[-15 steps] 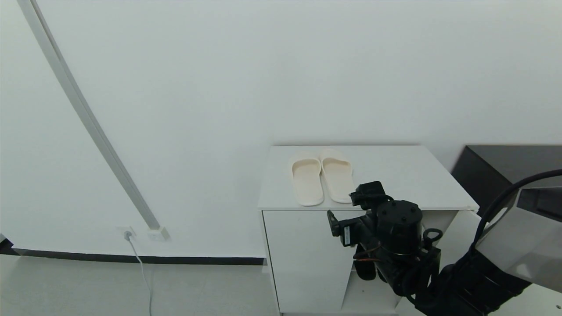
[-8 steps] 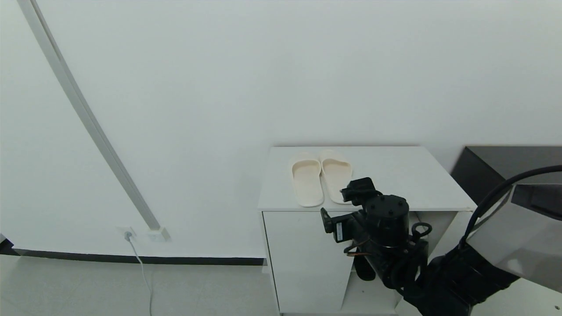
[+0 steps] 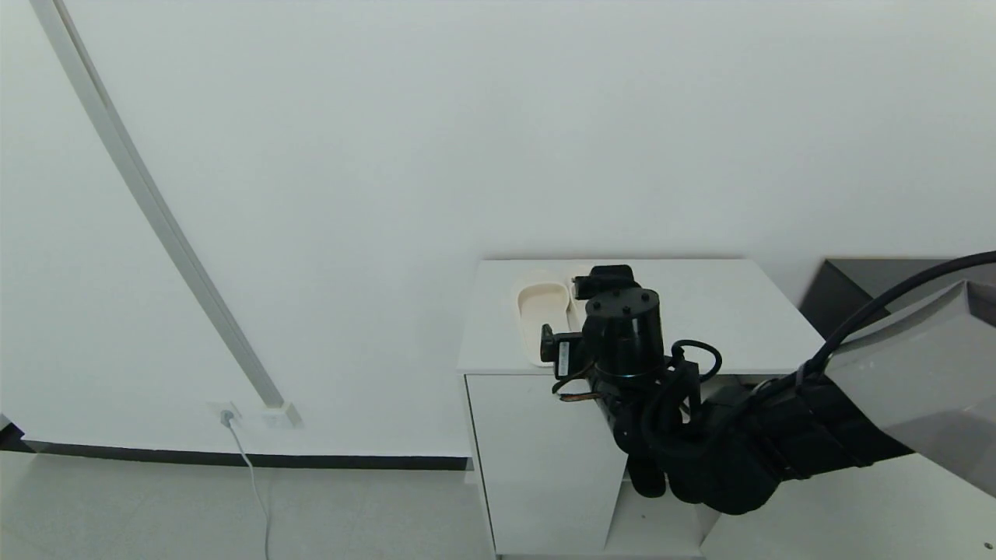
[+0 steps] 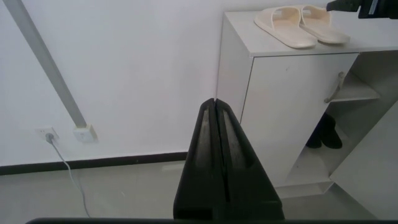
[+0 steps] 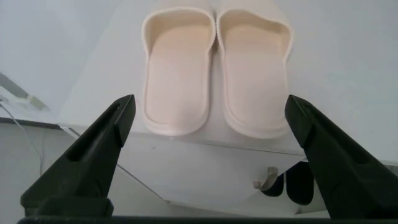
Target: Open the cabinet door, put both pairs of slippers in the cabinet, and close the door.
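White wall backs a white cabinet (image 3: 545, 459); its right side stands open, with a dark pair (image 4: 323, 134) on a shelf inside; the cream slippers (image 5: 249, 68) lie side by side on the cabinet top. Right jaws hang wide apart just above them; left jaws, pressed together, sit well apart. Fetching the second pair seems the step in hand; next, lower and close on both slippers together.

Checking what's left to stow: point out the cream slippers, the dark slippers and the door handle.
cream slippers (image 5: 177, 74): right wrist view, footbed of one slipper.
dark slippers (image 4: 323, 132): left wrist view, middle of the pair.
door handle (image 4: 336, 86): left wrist view, middle of the bar.
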{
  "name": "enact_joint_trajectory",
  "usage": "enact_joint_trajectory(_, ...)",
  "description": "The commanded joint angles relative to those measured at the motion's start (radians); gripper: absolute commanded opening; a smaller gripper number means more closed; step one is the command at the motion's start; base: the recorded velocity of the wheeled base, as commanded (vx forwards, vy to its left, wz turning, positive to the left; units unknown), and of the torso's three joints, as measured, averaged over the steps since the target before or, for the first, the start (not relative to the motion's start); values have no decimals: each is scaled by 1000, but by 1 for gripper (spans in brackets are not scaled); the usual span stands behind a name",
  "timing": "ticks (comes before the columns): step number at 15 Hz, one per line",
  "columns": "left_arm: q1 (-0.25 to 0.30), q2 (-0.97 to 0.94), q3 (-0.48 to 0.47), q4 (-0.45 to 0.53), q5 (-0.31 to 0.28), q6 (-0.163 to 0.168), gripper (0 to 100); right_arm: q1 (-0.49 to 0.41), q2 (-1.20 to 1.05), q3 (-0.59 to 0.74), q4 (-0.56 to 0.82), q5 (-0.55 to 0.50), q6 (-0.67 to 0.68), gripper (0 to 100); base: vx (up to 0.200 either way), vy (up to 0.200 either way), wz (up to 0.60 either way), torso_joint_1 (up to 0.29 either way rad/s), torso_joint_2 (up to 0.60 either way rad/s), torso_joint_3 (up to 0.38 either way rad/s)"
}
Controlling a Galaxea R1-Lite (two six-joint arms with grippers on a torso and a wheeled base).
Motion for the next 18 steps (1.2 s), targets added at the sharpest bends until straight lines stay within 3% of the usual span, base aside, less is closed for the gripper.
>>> enact_joint_trajectory(1,0,1,0,0,0,-1,0,-1,27,-6,3,0,20,100,0,0,0,0,0,0)
enact_joint_trajectory(4,2,1,0,0,-1,1,0,-9,36,6,1,0,29,100,0,0,0,0,0,0)
enact_joint_trajectory(13,0,1,0,0,-1,1,0,-15,70,26,-3,2,58,100,200,0,0,2,3,1)
enact_joint_trajectory(18,2,1,0,0,0,-1,0,-21,107,27,-22,23,70,100,0,0,0,0,0,0)
